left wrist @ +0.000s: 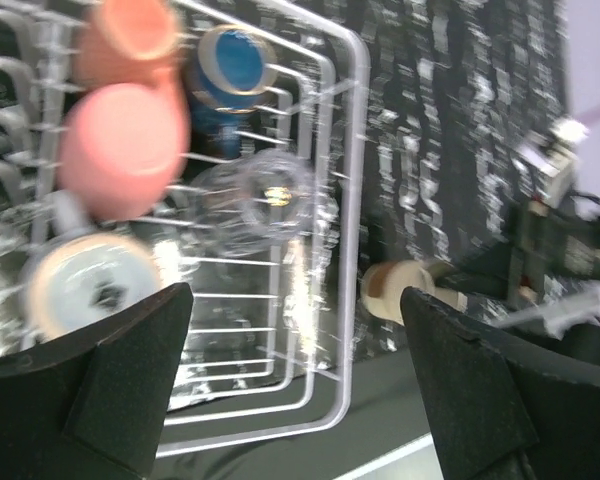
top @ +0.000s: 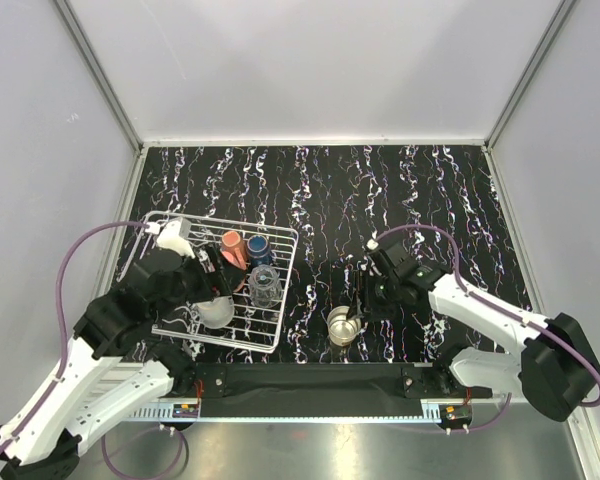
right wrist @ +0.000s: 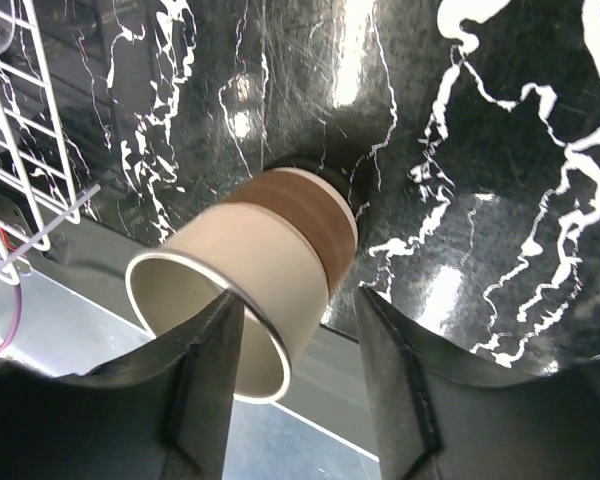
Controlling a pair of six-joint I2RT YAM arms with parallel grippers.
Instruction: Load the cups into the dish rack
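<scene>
My right claw (right wrist: pixel 298 300) half open, nothing gripped, straddling wall of beige cup (right wrist: pixel 250 250) upright on bench (right wrist: pixel 500 150) near dish rack (right wrist: pixel 20 120). Centre cup wall, close gently below rim, lift straight, clear rack rim.

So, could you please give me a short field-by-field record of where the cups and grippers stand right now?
rack: white wire dish rack, left part of the black marbled table
in rack: coral-red tumbler, dark blue cup, clear glass, salmon mug, pale blue-white mug
outside rack: beige cup, upright on table
left gripper: open, empty, above rack
right gripper: one finger inside beige cup, one outside; grip unclear
</scene>
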